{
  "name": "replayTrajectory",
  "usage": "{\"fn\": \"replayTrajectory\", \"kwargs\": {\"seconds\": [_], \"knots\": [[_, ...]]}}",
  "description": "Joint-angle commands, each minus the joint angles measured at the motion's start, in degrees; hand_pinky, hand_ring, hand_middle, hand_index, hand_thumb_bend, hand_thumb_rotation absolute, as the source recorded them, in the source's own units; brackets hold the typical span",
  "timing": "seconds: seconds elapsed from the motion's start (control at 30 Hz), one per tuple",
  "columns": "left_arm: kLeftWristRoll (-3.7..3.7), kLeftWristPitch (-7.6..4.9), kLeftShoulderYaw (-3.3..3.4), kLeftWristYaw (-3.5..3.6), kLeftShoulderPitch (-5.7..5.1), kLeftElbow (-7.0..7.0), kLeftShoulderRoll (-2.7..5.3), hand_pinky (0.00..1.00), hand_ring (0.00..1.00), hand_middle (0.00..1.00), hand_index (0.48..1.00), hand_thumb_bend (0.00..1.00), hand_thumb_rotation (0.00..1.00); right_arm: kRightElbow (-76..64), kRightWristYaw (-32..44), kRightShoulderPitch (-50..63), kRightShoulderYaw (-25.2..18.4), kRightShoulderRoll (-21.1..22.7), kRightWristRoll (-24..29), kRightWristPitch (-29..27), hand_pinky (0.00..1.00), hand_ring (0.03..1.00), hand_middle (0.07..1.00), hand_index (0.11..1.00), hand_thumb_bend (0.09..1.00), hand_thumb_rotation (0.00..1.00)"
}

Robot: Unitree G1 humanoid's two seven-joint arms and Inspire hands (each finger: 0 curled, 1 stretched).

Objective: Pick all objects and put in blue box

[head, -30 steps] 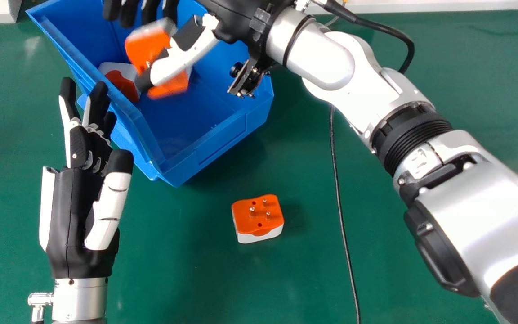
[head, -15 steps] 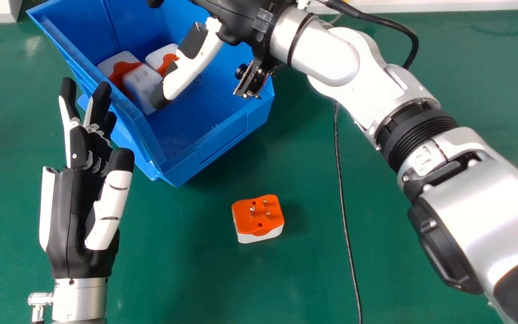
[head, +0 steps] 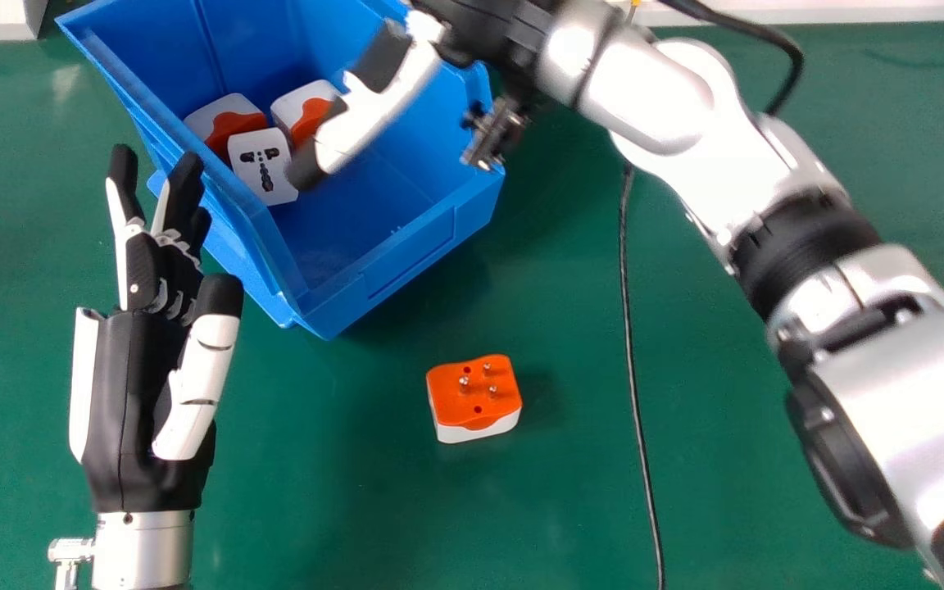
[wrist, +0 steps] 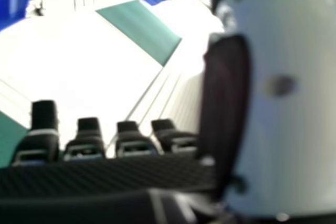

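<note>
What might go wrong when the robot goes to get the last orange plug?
The right hand is over the blue box, so it might bump the wall on its way out.

The orange-and-white plug lies with its pins up, which could make it awkward to pinch.

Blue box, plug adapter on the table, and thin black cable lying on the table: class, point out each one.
Blue box [head: 413, 259], head view: outer side of near wall.
Plug adapter [head: 476, 398], head view: orange upper face.
Black cable [head: 634, 385], head view: partway along it.
</note>
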State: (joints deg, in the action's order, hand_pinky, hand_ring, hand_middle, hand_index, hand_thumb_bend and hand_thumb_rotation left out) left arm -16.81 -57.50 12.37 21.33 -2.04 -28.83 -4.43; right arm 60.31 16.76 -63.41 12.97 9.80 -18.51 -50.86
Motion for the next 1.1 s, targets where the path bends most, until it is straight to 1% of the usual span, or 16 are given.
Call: {"fn": "replayTrajectory", "kwargs": {"seconds": [0.0,0.1,0.13,0.2,0.23,0.33,0.37,0.4,0.53,0.67,0.8,0.93,1.0,1.07], "knots": [[0.56,-1.67,0.29,-0.54,-0.03,1.11,-0.27,1.00,1.00,0.97,0.911,0.53,0.69,-3.95,0.96,2.37,-2.23,2.78,3.71,-3.24,0.76,0.908,0.945,0.944,1.000,0.22],[0.92,-2.88,0.46,-0.90,0.36,0.42,-0.24,1.00,1.00,0.97,0.912,0.53,0.70,-8.19,2.37,7.26,-3.72,5.64,6.65,-5.69,0.76,0.903,0.941,0.943,1.000,0.23],[0.78,-3.21,0.44,-0.82,0.51,0.12,-0.24,0.99,1.00,0.97,0.914,0.53,0.70,-9.77,2.75,9.03,-4.20,6.74,7.46,-6.32,0.75,0.900,0.937,0.942,1.000,0.23],[-0.22,-3.50,0.21,-0.18,0.74,-0.33,-0.29,0.99,0.99,0.97,0.916,0.53,0.70,-13.86,3.83,13.70,-5.31,9.79,9.31,-7.09,0.74,0.899,0.935,0.941,1.000,0.24],[-0.60,-3.50,0.11,0.06,0.74,-0.38,-0.32,0.99,0.99,0.97,0.916,0.53,0.70,-15.81,4.38,15.75,-5.77,11.07,10.20,-7.17,0.74,0.899,0.935,0.941,1.000,0.24],[-2.01,-3.05,-0.20,0.96,0.48,0.06,-0.48,0.99,1.00,0.98,0.929,0.52,0.70,-20.02,5.84,22.39,-7.34,15.07,13.14,-8.74,0.72,0.894,0.934,0.947,1.000,0.26],[-2.34,-2.96,-0.21,1.16,0.43,0.09,-0.57,0.99,1.00,0.98,0.929,0.52,0.70,-20.76,5.93,24.58,-7.92,16.24,13.74,-9.56,0.72,0.894,0.934,0.947,1.000,0.26],[-2.41,-2.95,-0.13,1.20,0.38,0.08,-0.64,1.00,1.00,0.98,0.936,0.52,0.70,-21.33,6.08,26.56,-8.40,17.20,14.34,-10.19,0.71,0.894,0.936,0.950,1.000,0.27],[-2.47,-2.96,0.05,1.23,0.12,0.21,-0.74,1.00,1.00,0.98,0.943,0.52,0.70,-22.79,6.25,32.84,-9.80,19.76,15.63,-11.57,0.70,0.895,0.938,0.954,1.000,0.28],[-1.69,-3.19,0.30,0.60,-0.06,0.26,-0.70,1.00,1.00,0.98,0.947,0.52,0.71,-24.56,6.00,39.91,-10.93,21.09,16.48,-10.83,0.69,0.898,0.947,0.957,1.000,0.29],[-1.16,-3.20,0.55,0.13,-0.21,0.08,-0.81,1.00,1.00,0.98,0.949,0.52,0.71,-24.60,5.90,44.15,-11.00,20.37,16.19,-9.36,0.71,0.902,0.955,0.960,1.000,0.30],[-0.93,-3.14,0.50,-0.15,-0.58,0.34,-0.96,1.00,1.00,0.98,0.951,0.52,0.71,-23.84,7.49,46.14,-10.35,19.57,17.43,-7.53,0.72,0.909,0.962,0.965,1.000,0.30],[-0.71,-3.16,0.58,-0.39,-0.71,0.37,-1.01,1.00,1.00,0.98,0.952,0.53,0.71,-23.74,7.98,46.92,-10.09,19.01,17.52,-6.81,0.73,0.916,0.966,0.968,1.000,0.30],[-0.92,-3.04,0.47,-0.28,-0.85,0.43,-1.08,1.00,1.00,0.98,0.953,0.53,0.71,-22.97,8.07,47.54,-9.66,18.31,16.76,-6.40,0.74,0.920,0.969,0.970,1.000,0.30]]}}
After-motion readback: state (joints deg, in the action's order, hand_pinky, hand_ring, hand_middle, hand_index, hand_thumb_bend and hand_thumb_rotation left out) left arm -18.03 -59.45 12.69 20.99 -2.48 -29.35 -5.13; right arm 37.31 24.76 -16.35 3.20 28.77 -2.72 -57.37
